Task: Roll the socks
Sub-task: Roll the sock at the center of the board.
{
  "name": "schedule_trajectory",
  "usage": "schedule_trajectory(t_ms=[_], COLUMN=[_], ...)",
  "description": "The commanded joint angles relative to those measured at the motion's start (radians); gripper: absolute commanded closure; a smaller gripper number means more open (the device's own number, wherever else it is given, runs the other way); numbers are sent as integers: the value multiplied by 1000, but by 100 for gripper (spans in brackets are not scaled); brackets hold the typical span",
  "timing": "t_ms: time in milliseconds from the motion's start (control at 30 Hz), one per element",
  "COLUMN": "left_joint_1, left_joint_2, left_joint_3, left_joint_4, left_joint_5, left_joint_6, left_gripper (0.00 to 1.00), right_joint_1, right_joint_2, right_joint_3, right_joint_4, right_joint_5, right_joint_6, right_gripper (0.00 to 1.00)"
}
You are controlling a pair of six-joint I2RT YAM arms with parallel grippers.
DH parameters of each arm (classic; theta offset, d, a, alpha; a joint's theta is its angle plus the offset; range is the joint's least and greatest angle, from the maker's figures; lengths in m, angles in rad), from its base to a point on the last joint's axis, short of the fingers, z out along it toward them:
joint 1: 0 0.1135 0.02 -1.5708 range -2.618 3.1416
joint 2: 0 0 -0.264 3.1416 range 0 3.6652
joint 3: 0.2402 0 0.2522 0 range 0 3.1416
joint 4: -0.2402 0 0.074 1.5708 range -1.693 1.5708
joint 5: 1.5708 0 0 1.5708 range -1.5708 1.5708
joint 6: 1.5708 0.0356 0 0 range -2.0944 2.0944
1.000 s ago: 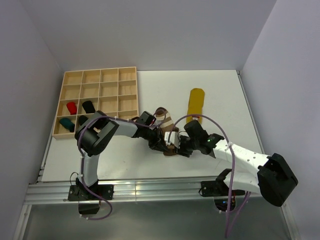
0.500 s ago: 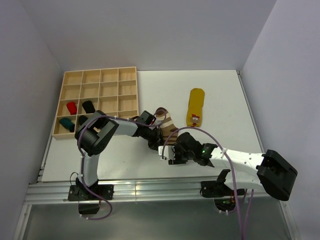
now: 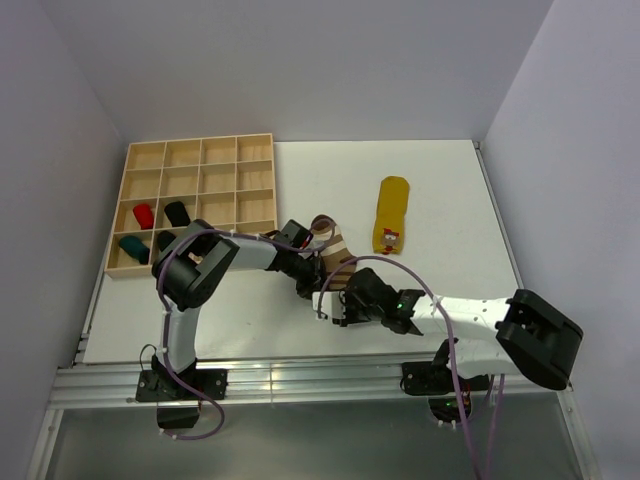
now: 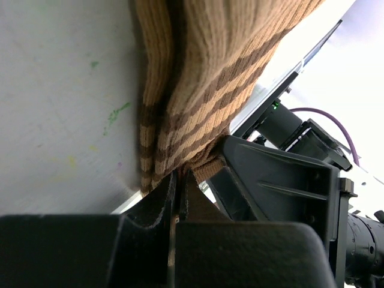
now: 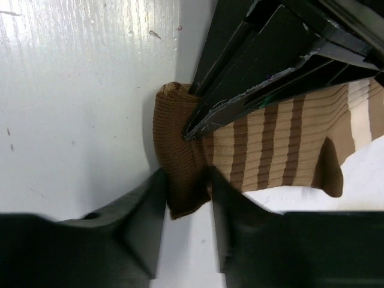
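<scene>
Striped sock (image 5: 270, 150), left fingers (image 4: 150, 207) pinched shut on its edge, right fingers (image 5: 141, 210) closing around brown end

The striped sock (image 5: 264, 144) is soft, matt, ribbed knit cloth with fine ridges running across its tan and brown bands, and the mustard sock (image 3: 392, 205) looks like similar dull fabric. The table (image 5: 78, 90) is smooth, white and faintly glossy, streaked with fine lines and flecked with small scuffs. The compartment tray (image 3: 200, 141) is pale bare wood, the rail (image 3: 300, 380) at the near edge is dull grey metal, and the left gripper (image 4: 179, 180) and right gripper (image 5: 187, 186) are hard black plastic, mostly matt.
</scene>
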Motion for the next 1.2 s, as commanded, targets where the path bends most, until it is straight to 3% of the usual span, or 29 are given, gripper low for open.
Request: schedule_trajectory(t_ms=[0, 67, 133, 167, 367, 600, 800, 900, 967, 1100, 1167], left_joint_1=[2, 2, 4, 4, 15, 24, 19, 5, -7, -93, -136], left_joint_2=[52, 49, 37, 31, -63, -198, -331, -431, -485, -585, -580], left_joint_3=[-13, -12, -16, -18, -55, -107, -220, -279, -337, -385, -374], left_joint_4=[-106, -103, -97, -94, 2, 102, 202, 275, 318, 423, 495], left_joint_5=[-92, -92, -104, -112, -207, -379, -570, -662, -768, -862, -859], left_joint_6=[56, 59, 57, 50, -15, -70, -70, -43, -9, 100, 227], left_gripper=[100, 97, 93, 87, 69, 66, 71, 69, 67, 64, 62], right_joint_1=[7, 4, -6, -15, -187, -344, -440, -486, -506, -537, -540], right_joint_2=[35, 42, 42, 42, 104, 315, 510, 588, 668, 788, 844], right_joint_3=[33, 52, 81, 95, 245, 447, 622, 711, 770, 855, 908], right_joint_4=[0, -41, -107, -138, -402, -728, -961, -1054, -1092, -1178, -1210], right_joint_5=[21, -3, -44, -104, -354, -633, -736, -776, -790, -802, -793], right_joint_6=[13, 25, 36, 39, 7, -88, -167, -190, -196, -178, -152], right_gripper=[64, 72, 73, 74, 76, 76, 75, 75, 75, 75, 75])
